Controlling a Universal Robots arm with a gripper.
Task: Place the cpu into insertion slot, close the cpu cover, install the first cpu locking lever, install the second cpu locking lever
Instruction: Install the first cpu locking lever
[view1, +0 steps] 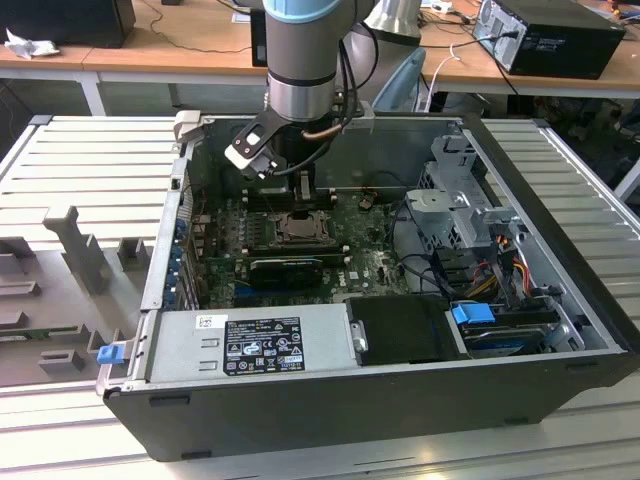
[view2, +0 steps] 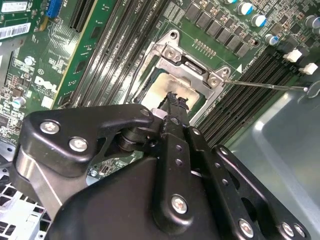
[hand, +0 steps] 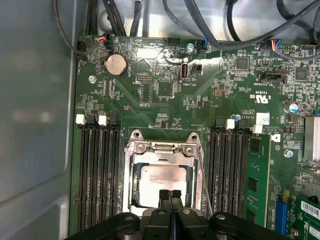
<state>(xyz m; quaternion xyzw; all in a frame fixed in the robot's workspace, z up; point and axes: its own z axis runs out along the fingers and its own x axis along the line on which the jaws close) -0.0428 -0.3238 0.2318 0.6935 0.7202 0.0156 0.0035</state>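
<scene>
Reaching down into the open computer case (view1: 400, 410), the arm (view1: 300, 60) is holding the gripper (view1: 302, 188) just above the insertion slot (view1: 282, 238) on the green motherboard (view1: 375, 265) in the exterior view. In the first wrist view the cpu (hand: 162, 177) is lying flat in the slot, and the cpu cover (hand: 162, 148) is lying down around it, framing its silver face. The two fingertips (hand: 164, 196) are pressing together, closed on nothing, over one edge of the chip; whether they are touching it cannot be told. A thin locking lever (hand: 201, 170) is running along one side of the cover. In the second wrist view the closed fingers are pointing at the cpu, and a thin lever rod (view2: 265, 86) is sticking out sideways from the cover's corner.
</scene>
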